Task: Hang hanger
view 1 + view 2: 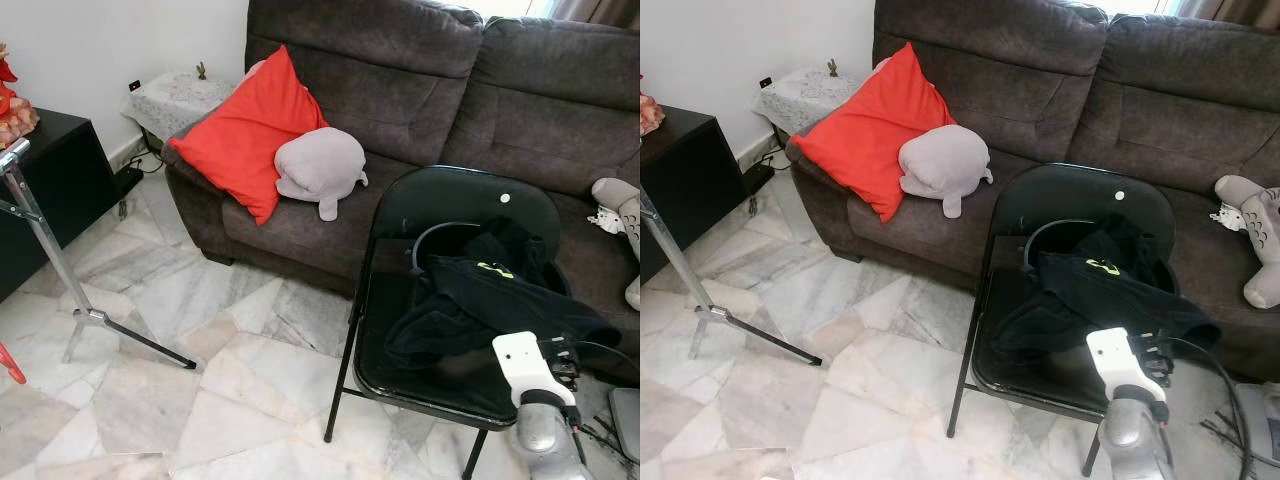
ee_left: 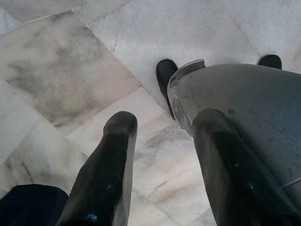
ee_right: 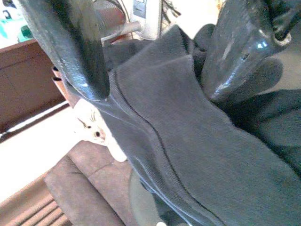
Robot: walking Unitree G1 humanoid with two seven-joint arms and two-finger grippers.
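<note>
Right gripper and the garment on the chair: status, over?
Right gripper open, fingers astride the dark garment heaped on the black folding chair. Left gripper open, idle over marble floor. Basket rim beside the heap.

We see both eye views evenly lit by soft daylight, sharp across the marble floor [image 1: 200, 400], with gentle shadows under the folding chair [image 1: 400, 300]. In the right wrist view the background blows out white, perhaps from a window, and glare streaks the near, soft-focused fingers [image 3: 70, 52]. The left wrist view is dimmer, slightly blurred.
</note>
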